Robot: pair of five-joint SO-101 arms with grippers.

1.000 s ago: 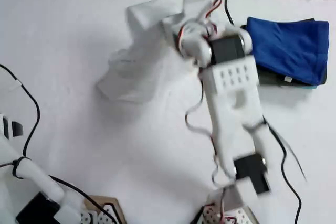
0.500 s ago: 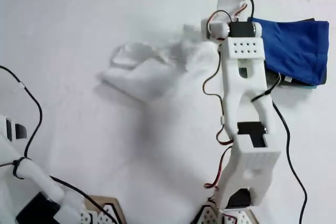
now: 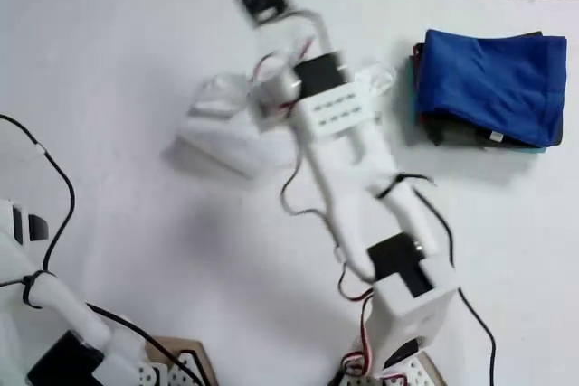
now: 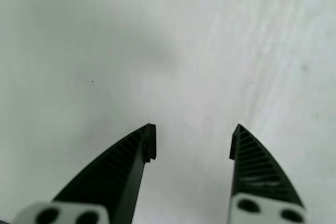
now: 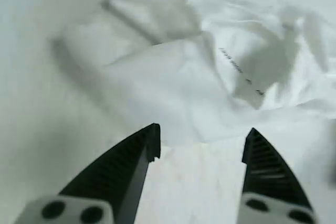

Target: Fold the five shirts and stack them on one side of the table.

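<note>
My right gripper (image 5: 202,145) hangs over the table (image 3: 118,61) with its jaws wide apart, closed on nothing. The white shirt (image 5: 194,72) lies crumpled on the table ahead of my right fingertips (image 5: 151,142), and its near edge comes up just short of them. It is not folded flat: ridges and loose flaps run across it, and one broad panel lies on top with a line of small print on it that I cannot read.

From the high view my right arm (image 3: 348,146) reaches from its base at the near edge up across the middle of the table. Its far end is over the white shirt, which spreads out to the left of the arm and partly under it. White cloth on a white table, so I cannot trace its outline all the way round.

My left gripper (image 4: 193,141) is wide open too, both dark ribbed fingers (image 4: 134,163) pointing down at bare white table. My left arm (image 3: 63,309) sits at the near left corner, well apart from the shirt, with a black cable (image 3: 54,196) curving along the table beside it.

On the right side of the table, toward the far edge, sits the stack. A folded blue shirt (image 3: 493,83) lies on top, and the edges of dark shirts (image 3: 470,137) show beneath it along its near and left sides. I cannot tell how many lie under there. The stack stands apart from my right arm and from the white shirt.
</note>
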